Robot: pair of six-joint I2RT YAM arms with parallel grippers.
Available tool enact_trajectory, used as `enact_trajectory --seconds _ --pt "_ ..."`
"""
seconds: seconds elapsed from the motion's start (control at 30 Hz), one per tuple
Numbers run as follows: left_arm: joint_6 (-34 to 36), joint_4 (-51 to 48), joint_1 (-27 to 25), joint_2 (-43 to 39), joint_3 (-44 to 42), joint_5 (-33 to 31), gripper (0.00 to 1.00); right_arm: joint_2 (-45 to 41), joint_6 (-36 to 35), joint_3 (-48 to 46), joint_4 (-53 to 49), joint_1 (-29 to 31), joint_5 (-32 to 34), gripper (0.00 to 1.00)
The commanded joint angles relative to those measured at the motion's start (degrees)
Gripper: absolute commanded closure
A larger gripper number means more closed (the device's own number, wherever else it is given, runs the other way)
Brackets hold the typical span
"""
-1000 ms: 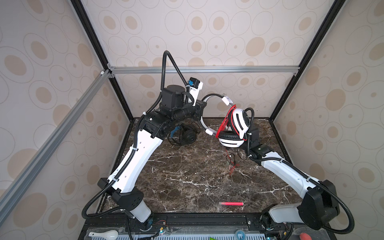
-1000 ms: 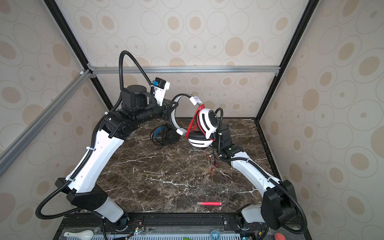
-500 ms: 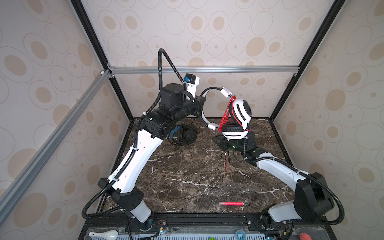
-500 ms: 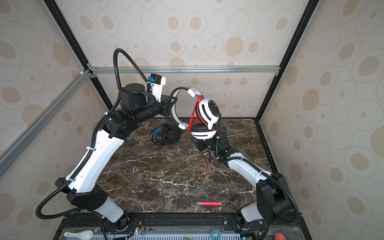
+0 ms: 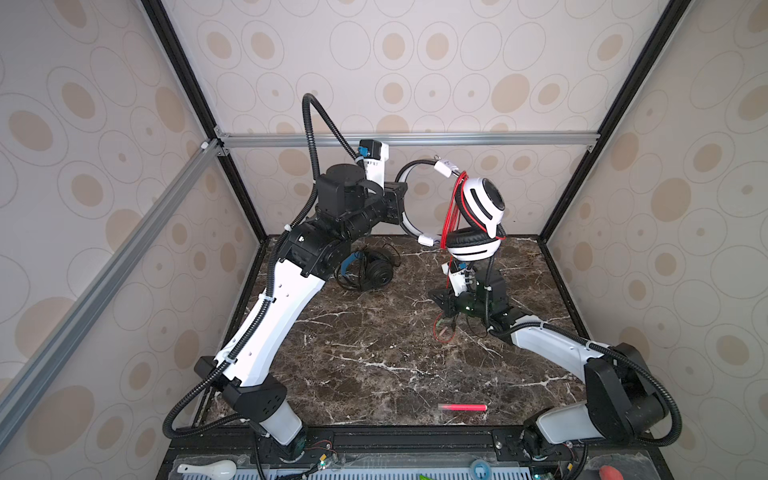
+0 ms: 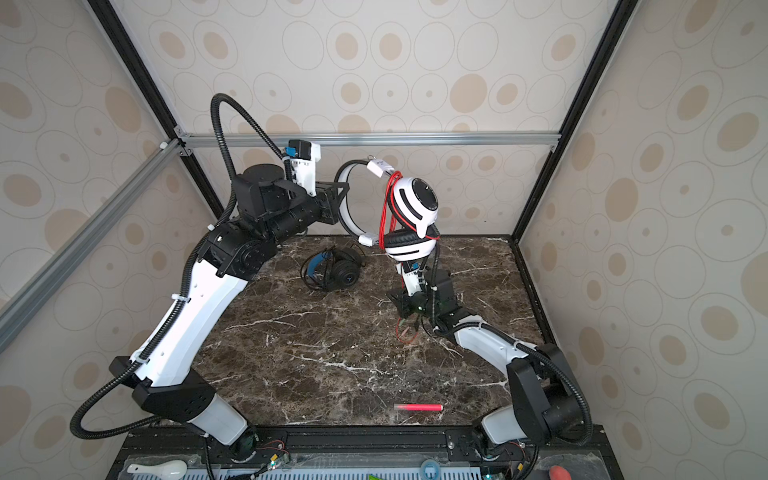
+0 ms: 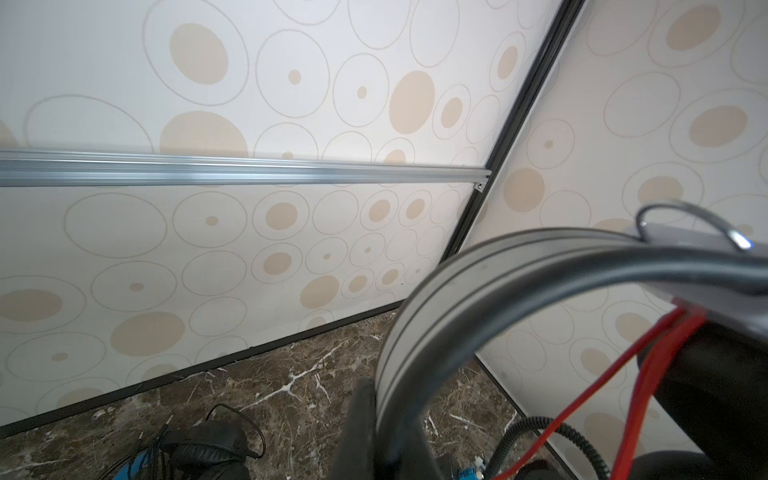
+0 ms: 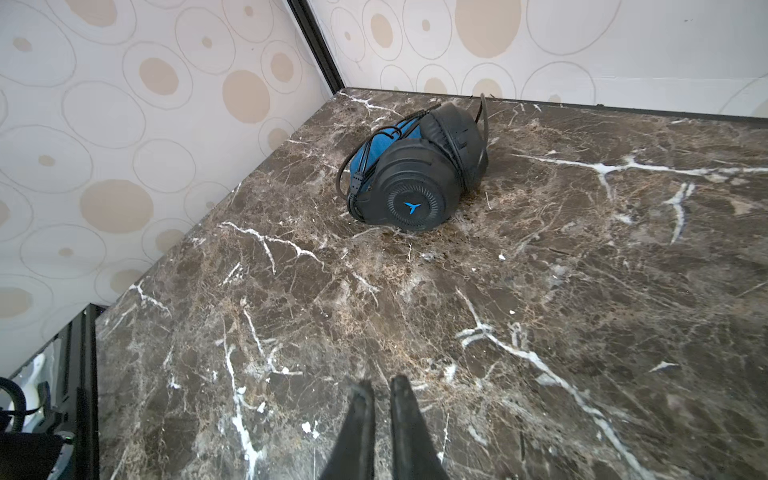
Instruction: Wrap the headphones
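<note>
A: We begin at the left. The black headset [image 8: 415, 174] lies on the marble table [image 5: 374, 357] near the back left corner. Its black cable is looped round the blue headband and the cups. We count that one as done.

B: Agreed, and nothing touches it. Next is the left gripper [image 5: 400, 207]. It is clamped on the headband of the white headset [image 5: 482, 203] and holds it up off the table, cups out to the right.

A: We note the red cable [image 5: 455, 208]. Several strands run over the yoke and down between the two cups. By our reading the winding is well along.

B: It is not finished, though. A loose tail [image 5: 442, 332] drops below the lower cup and ends in a small loop just over the table.

A: And the right gripper [image 8: 381, 388]?

B: It sits low, under the cups and near that tail. Its jaws are drawn together with only a slit between them, and in its wrist view we see no cable there. In both top views we cannot tell whether a strand touches it.

A: We judge what is left as follows: catch the tail, lay the last turns round the cups, then set the headset down.

B: We also log a red stick [image 5: 462, 407] at the front of the table, well apart from everything else.
</note>
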Motion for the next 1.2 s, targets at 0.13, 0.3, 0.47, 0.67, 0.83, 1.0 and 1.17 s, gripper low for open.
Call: enact_trajectory --seconds 0.13,0.3,0.47,0.67,0.83,1.0,1.17 --pt "-9.30 12.33 1.19 -4.76 -2.31 -9.12 1.00 -3.25 -1.49 -1.09 -5.35 1.66 3.60 1.00" --pt "-13.21 13.27 2.24 -3.83 -2.79 -14.14 1.00 -7.88 -4.51 -1.33 -14.09 6.60 11.84 1.00" --pt "-17.79 4.07 4.06 0.87 2.72 -18.87 1.00 -12.47 -6.10 -1.28 -21.15 12.81 20.06 1.00" --pt "-16.58 5.59 4.63 0.37 -3.53 -23.87 1.00 -16.73 -8.83 0.29 -28.58 19.06 26.96 1.00" --pt "-12.68 5.75 4.68 0.06 -10.15 -29.13 1.00 -17.75 -13.04 4.06 -35.30 24.32 31.65 1.00" --pt "-5.66 6.68 4.74 -0.22 -20.65 -36.76 1.00 -18.84 -14.93 7.16 -38.05 27.96 33.59 1.00" --pt "-1.26 8.77 4.31 -2.48 -29.66 -35.72 1.00 -16.71 -18.81 13.74 -42.76 28.72 35.97 1.00"
